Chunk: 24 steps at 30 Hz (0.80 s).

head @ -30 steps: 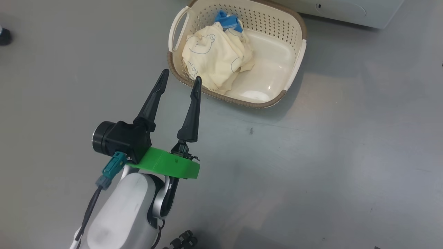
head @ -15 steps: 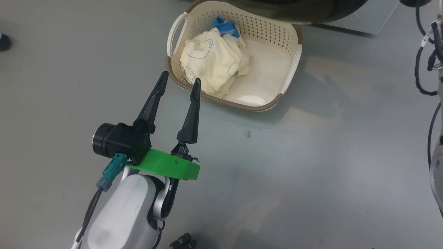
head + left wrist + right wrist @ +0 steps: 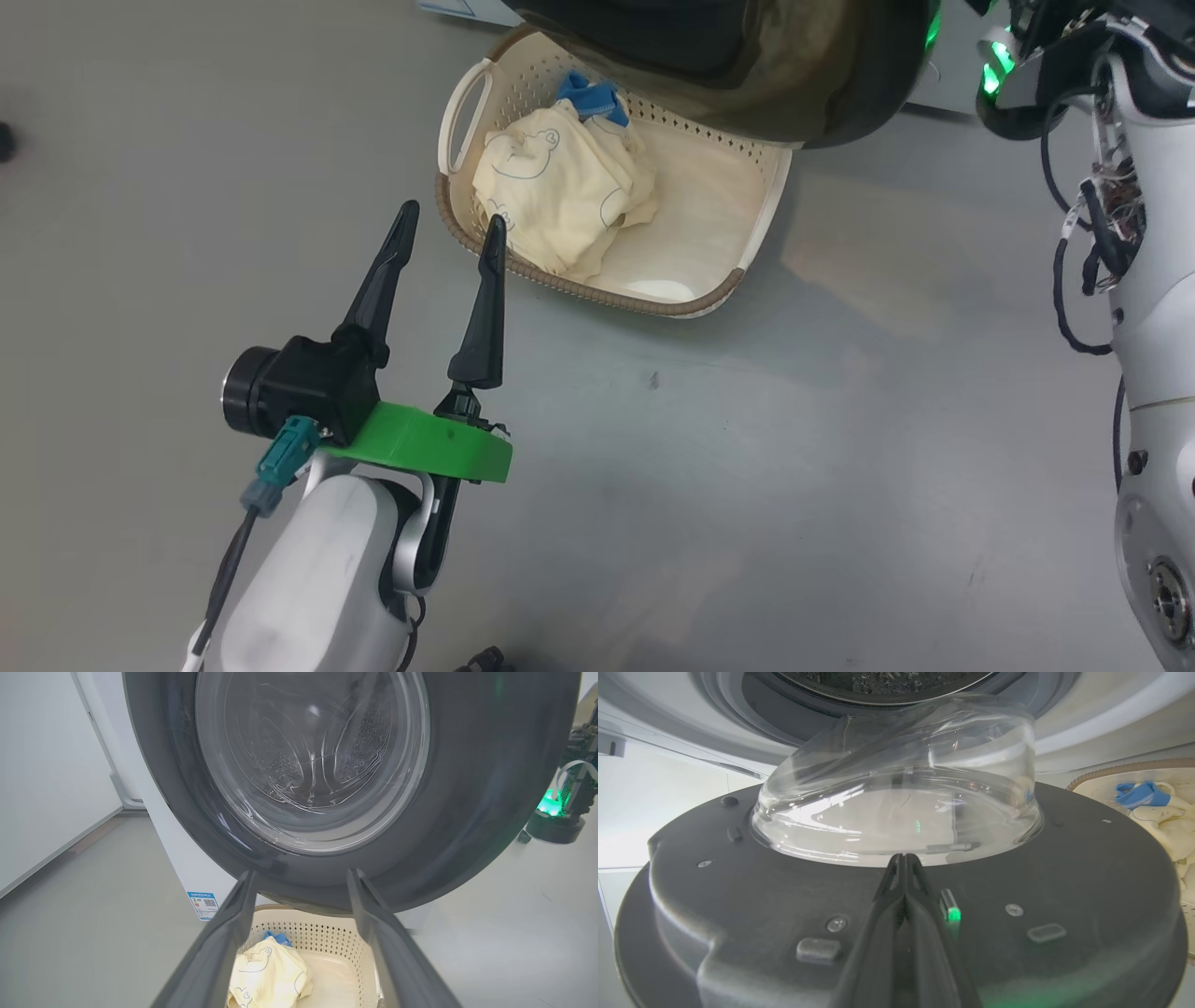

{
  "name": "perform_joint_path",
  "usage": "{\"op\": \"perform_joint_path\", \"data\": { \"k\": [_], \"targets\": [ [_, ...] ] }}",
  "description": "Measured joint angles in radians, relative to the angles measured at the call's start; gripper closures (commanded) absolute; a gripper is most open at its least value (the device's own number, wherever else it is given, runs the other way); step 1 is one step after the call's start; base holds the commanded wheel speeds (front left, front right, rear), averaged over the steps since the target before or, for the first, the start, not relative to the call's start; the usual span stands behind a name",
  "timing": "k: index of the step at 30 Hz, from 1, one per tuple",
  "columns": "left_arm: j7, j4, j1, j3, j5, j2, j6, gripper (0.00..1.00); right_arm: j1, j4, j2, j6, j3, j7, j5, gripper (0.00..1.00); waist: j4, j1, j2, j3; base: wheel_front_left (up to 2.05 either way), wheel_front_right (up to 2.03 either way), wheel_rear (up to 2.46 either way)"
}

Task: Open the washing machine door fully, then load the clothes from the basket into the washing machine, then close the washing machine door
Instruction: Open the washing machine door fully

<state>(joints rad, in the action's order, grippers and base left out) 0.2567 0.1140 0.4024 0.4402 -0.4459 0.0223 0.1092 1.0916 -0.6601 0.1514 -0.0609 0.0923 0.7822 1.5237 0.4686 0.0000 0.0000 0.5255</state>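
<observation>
The washing machine door (image 3: 747, 65) is swung out and hangs over the far end of the basket (image 3: 719, 294), which sits on the grey floor (image 3: 840, 467) right in front of the washing machine (image 3: 196, 868). The clothes (image 3: 551, 187) are bunched up in the basket's left half, blue cuff poking out on top. The right gripper (image 3: 903, 861) has its fingers pressed together with nothing between them, tips at the foot of the door's glass bulge. The left gripper (image 3: 453, 215) is spread wide and empty, just beside the basket's near rim.
</observation>
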Motion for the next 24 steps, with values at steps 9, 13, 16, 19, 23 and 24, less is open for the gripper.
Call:
{"op": "perform_joint_path", "data": {
  "k": [9,13,16,19,23,24],
  "targets": [
    [0.000,0.035,-0.038,-0.017,0.015,0.000,0.000,0.00,-0.127,0.062,-0.032,-0.030,0.017,0.040,0.034,1.00,-0.035,0.0000,0.0000,-0.056,0.00,0.00,0.00],
    [0.000,0.040,-0.048,-0.017,0.015,0.000,0.001,0.00,-0.168,0.092,-0.043,-0.035,0.024,0.039,0.035,1.00,-0.043,0.0000,0.0000,-0.083,0.00,0.00,0.00],
    [0.000,0.049,-0.065,-0.018,0.015,0.001,0.001,0.00,-0.209,0.115,-0.057,-0.040,0.042,0.034,0.037,1.00,-0.047,0.0000,0.0000,-0.103,0.00,0.00,0.00],
    [0.000,0.062,-0.078,-0.018,0.015,0.001,0.001,0.00,-0.255,0.135,-0.066,-0.044,0.059,0.030,0.044,1.00,-0.049,0.0000,0.0000,-0.126,0.00,0.00,0.00],
    [0.000,0.069,-0.092,-0.021,0.015,0.001,0.001,0.00,-0.302,0.154,-0.069,-0.044,0.080,0.019,0.044,1.00,-0.048,0.0000,0.0000,-0.154,0.00,0.00,0.00],
    [0.000,0.072,-0.098,-0.021,0.015,0.001,0.001,0.00,-0.314,0.157,-0.070,-0.045,0.084,0.012,0.044,1.00,-0.046,0.0000,0.0000,-0.162,0.00,0.00,0.00]
  ]
}}
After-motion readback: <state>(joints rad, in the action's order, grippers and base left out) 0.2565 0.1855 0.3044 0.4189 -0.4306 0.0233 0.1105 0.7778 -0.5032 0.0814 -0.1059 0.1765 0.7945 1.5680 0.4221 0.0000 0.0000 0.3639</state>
